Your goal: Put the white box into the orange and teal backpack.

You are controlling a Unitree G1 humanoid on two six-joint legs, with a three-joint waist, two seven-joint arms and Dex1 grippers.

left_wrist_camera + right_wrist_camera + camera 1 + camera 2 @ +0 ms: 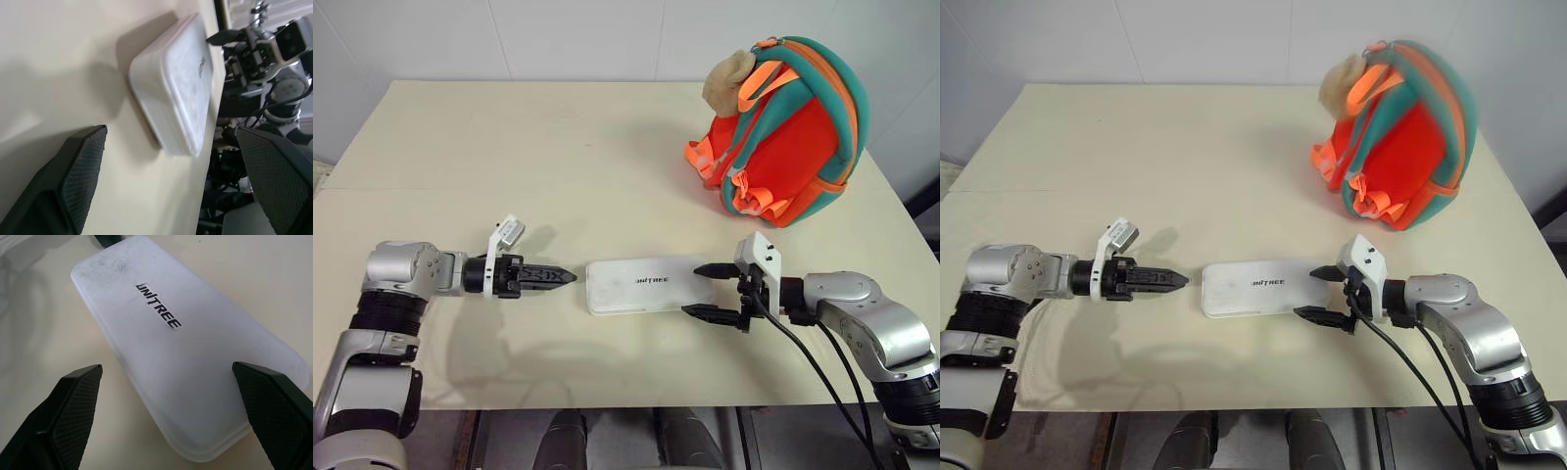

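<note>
Flanking white box [649, 285], seemingly untouched

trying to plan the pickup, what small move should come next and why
Probably line up the right gripper with the white box. Its open fingers don't yet straddle the box's near end: one is over its top, the other off its front long side, and the box lies flat on the table, unheld. The left gripper is open, just off the other end, and the backpack stands apart.

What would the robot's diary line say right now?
left hand: open, beside box end | right hand: open, one finger over other end | box: flat on table | backpack: upright, apart
</note>
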